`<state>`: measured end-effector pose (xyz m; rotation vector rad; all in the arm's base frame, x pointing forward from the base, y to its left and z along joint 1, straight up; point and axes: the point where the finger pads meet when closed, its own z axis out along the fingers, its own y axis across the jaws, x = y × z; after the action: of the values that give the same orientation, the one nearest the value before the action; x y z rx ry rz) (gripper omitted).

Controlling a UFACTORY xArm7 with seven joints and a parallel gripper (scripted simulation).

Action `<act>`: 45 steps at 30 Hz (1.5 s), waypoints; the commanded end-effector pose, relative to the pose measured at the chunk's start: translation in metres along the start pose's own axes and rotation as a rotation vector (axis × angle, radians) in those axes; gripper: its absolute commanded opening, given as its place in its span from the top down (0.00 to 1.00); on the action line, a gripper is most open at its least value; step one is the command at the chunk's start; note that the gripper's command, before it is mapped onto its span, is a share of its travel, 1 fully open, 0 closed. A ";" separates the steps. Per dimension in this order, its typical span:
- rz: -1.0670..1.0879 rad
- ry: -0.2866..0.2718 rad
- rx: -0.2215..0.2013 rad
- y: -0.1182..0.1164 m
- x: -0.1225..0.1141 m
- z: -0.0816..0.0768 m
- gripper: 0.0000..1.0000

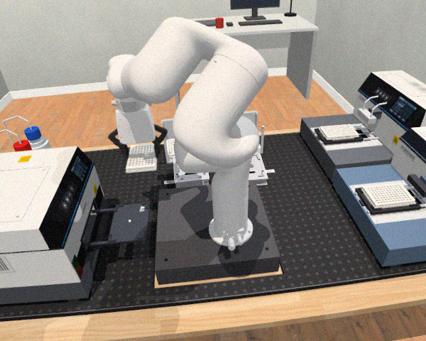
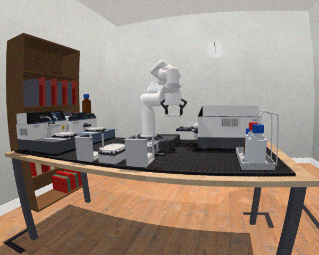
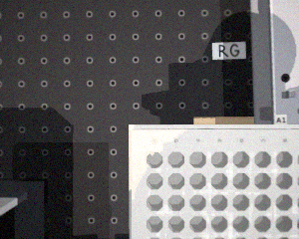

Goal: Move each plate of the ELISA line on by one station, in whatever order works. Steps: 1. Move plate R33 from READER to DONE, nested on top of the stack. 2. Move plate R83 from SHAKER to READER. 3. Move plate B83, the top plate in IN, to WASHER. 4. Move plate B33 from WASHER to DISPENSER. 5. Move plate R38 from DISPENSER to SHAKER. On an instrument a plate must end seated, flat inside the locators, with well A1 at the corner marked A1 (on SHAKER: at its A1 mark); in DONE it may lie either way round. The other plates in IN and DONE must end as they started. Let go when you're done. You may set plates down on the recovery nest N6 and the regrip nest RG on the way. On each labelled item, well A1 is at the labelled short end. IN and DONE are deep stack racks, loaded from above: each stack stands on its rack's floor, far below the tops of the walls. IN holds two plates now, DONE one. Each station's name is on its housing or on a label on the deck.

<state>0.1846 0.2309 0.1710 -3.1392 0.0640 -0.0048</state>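
My gripper (image 1: 141,155) (image 2: 173,112) is shut on a white well plate (image 1: 141,161) (image 2: 173,115) (image 3: 219,184) and holds it level, high above the deck. It hangs behind and to the right of the reader's pulled-out tray (image 1: 127,222) (image 2: 186,128), which is empty. In the wrist view the plate fills the lower right, and the RG label (image 3: 229,50) and an A1 mark (image 3: 281,119) show on the deck below. Two more white plates (image 1: 339,132) (image 1: 388,195) sit on the instruments at the right. The held plate's label is not readable.
The reader housing (image 1: 22,205) (image 2: 225,128) stands at the left. Two tall white racks (image 2: 84,148) (image 2: 139,152) stand at the deck's far edge, with another plate (image 2: 111,148) on a block between them. Bottles (image 1: 33,137) (image 2: 254,145) stand beside the reader. The arm's base (image 1: 229,231) is mid-deck.
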 end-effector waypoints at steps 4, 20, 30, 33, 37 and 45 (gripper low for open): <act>-0.004 0.001 0.001 0.012 0.015 -0.001 1.00; -0.004 0.002 0.001 0.050 0.040 -0.001 1.00; -0.007 0.002 0.001 0.070 0.052 -0.001 1.00; -0.007 0.002 0.001 0.079 0.057 -0.001 1.00; -0.007 0.002 0.001 0.090 0.064 -0.001 1.00; -0.010 0.002 0.001 0.107 0.074 -0.001 1.00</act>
<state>0.2488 0.1286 0.1708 -3.1405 0.0514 -0.0042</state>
